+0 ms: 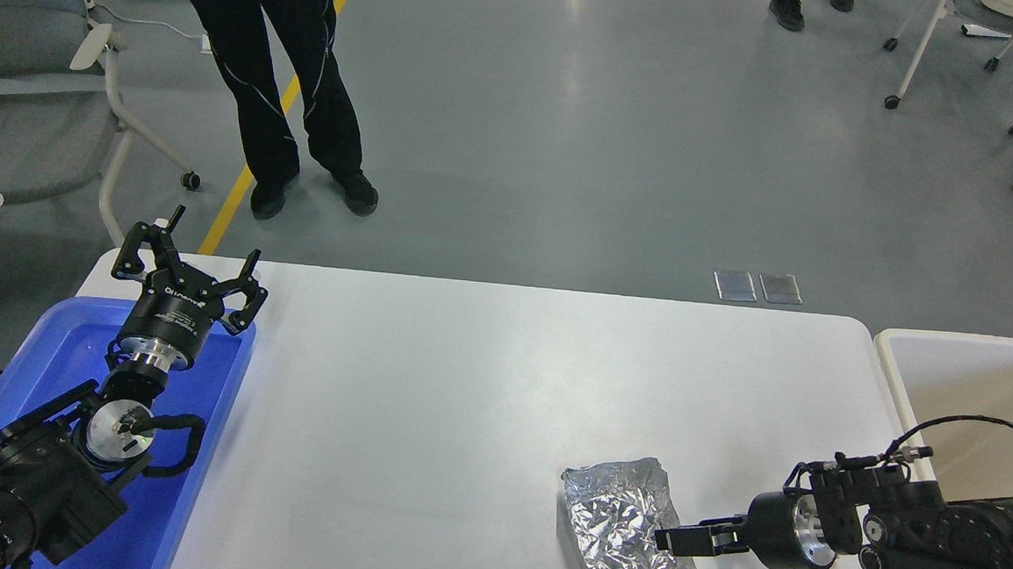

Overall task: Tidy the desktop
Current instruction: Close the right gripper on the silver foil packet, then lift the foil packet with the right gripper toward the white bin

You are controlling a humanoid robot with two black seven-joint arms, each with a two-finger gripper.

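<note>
The white desktop (pixel 465 379) fills the middle of the head view. A crumpled silver foil wrapper (pixel 624 520) lies on it near the front right. My right gripper (pixel 671 538) comes in from the right, with its fingertips at the wrapper's right edge. It is seen side-on, so I cannot tell its two fingers apart. My left gripper (pixel 196 261) is open and empty, held above the far end of the blue tray (pixel 213 407) at the table's left.
An off-white bin with a beige inside (pixel 966 383) stands off the table's right end. A person in black (pixel 299 87) stands beyond the far edge. A grey chair (pixel 27 70) is at the far left. Rolling chair legs (pixel 916 54) are at the far right.
</note>
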